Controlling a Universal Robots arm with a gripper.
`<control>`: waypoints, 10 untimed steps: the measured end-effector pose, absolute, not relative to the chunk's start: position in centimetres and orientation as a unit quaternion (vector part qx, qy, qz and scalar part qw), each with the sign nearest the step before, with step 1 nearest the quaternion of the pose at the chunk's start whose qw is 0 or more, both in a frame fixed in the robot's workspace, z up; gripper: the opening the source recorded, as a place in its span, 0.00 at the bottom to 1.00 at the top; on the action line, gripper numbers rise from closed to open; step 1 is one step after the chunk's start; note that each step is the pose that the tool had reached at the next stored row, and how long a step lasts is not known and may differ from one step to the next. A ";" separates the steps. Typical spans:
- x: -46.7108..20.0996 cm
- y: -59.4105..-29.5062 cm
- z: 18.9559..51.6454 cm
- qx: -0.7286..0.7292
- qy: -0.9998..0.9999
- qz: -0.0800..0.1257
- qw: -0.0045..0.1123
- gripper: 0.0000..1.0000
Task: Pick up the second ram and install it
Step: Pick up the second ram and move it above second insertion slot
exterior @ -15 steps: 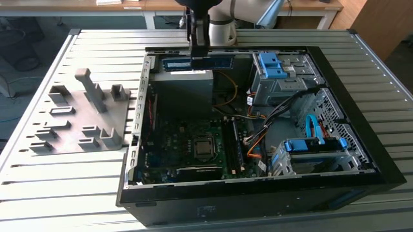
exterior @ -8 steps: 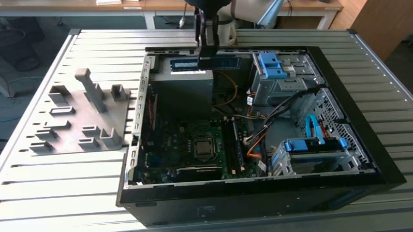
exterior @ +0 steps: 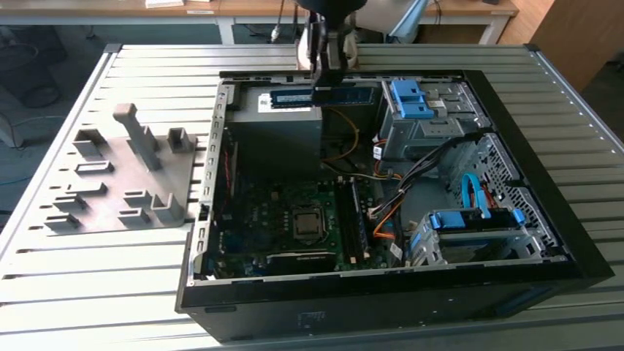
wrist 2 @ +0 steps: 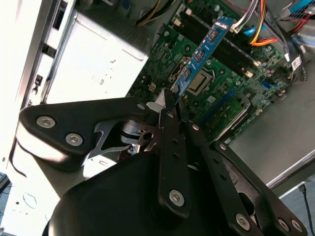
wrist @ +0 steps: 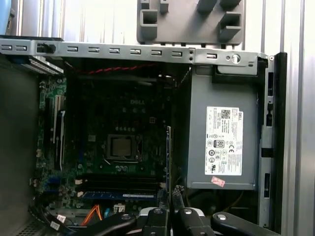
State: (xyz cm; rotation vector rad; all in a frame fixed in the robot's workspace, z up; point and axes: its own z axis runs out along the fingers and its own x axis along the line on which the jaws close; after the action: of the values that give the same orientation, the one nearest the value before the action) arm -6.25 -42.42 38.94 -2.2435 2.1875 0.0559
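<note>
So, the second ram (exterior: 356,96) is pinched tight in the tool (exterior: 326,86), with the fingers closed on it. It's held up in the air over the open PC case (exterior: 390,300), close to the grey power supply (exterior: 278,131). It isn't seated in any slot yet. In the second wrist view the blue stick is seen jutting out past the fingertips, above the green motherboard (wrist 2: 231,91). A grey fixture plate (exterior: 117,183) is parked on the bench (exterior: 98,292) beside the case.
</note>
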 end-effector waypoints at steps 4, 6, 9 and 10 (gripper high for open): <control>-5.4 -42.4 38.9 -0.716 0.698 0.018 0.004 0.14; -5.0 -42.4 38.9 -0.716 0.698 0.018 0.004 0.14; -5.0 -42.4 38.9 -0.716 0.698 0.018 0.004 0.14; -5.0 -42.4 38.9 -0.716 0.698 0.018 0.004 0.14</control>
State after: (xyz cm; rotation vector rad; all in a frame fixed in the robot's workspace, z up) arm -5.01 -42.42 38.90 -2.2435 2.1878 0.0559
